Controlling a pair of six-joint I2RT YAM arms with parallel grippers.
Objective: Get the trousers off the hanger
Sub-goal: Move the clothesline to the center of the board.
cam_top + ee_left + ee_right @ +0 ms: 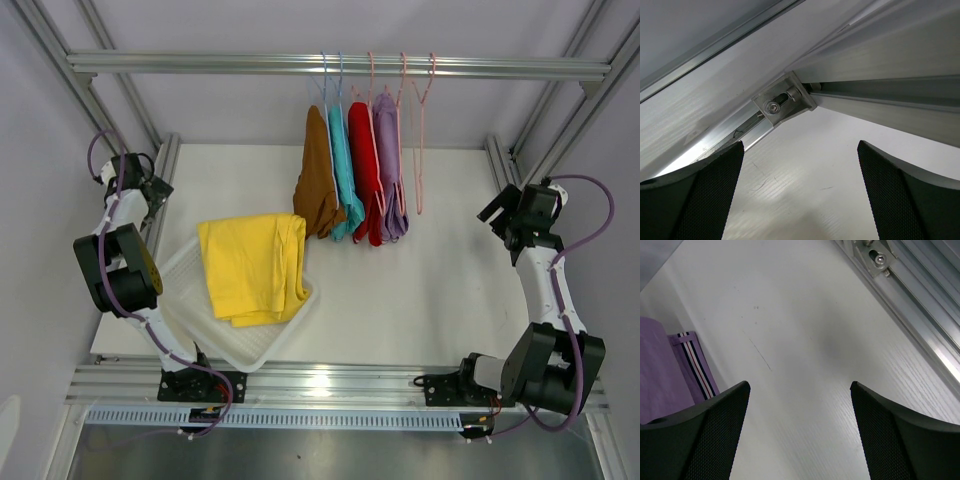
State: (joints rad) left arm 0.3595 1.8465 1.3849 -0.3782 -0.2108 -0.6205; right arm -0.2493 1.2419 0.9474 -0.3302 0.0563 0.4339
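Four trousers hang on hangers from the top rail (200, 63): brown (318, 185), teal (343, 180), red (366, 185) and lilac (390, 180). The yellow trousers (252, 265) lie folded in a white tray (250, 350). One pink hanger (421, 130) hangs bare at the right end of the row. My left gripper (158, 190) (800, 145) is open near the table's far left corner, with nothing between its fingers. On the right side of the table my right gripper (497, 210) (799, 385) is open and empty. The lilac trousers (660, 370), with a striped waistband (692, 360), show at the left of the right wrist view.
Aluminium frame posts stand at the back corners, and one corner bracket (782, 102) is close in front of the left gripper. A frame rail (920, 305) runs along the table's right edge. The white table (440, 290) lies between tray and right arm.
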